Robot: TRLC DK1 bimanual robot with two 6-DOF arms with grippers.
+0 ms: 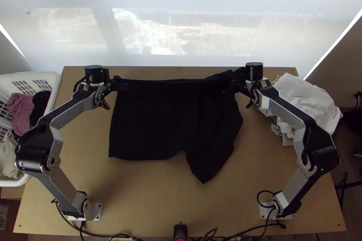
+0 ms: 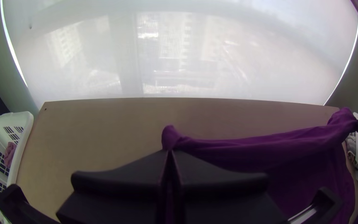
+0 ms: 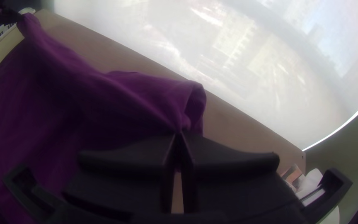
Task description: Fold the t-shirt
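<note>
While we looked down from the top view, the dark t-shirt (image 1: 174, 119) lay spread on the wooden table (image 1: 149, 205), its far edge strung btwn the L gripper (image 1: 120, 83) & the R gripper (image 1: 234, 86), w/ a pointed part jutting toward the near side. We saw the white laundry basket (image 1: 53, 82), clothes in it, at the table's L side & a pile of white cloths (image 1: 307, 98) at its far R corner.

In the L wrist view, we saw the L gripper (image 2: 170, 152) clenched on one end of that edge, a small bunch standing past its tips; loose folds ran across to the R gripper.

In the R wrist view, we saw the R gripper (image 3: 180, 135) pinching the other end, fabric gathered, w/ an open loop just beyond its tips.
</note>
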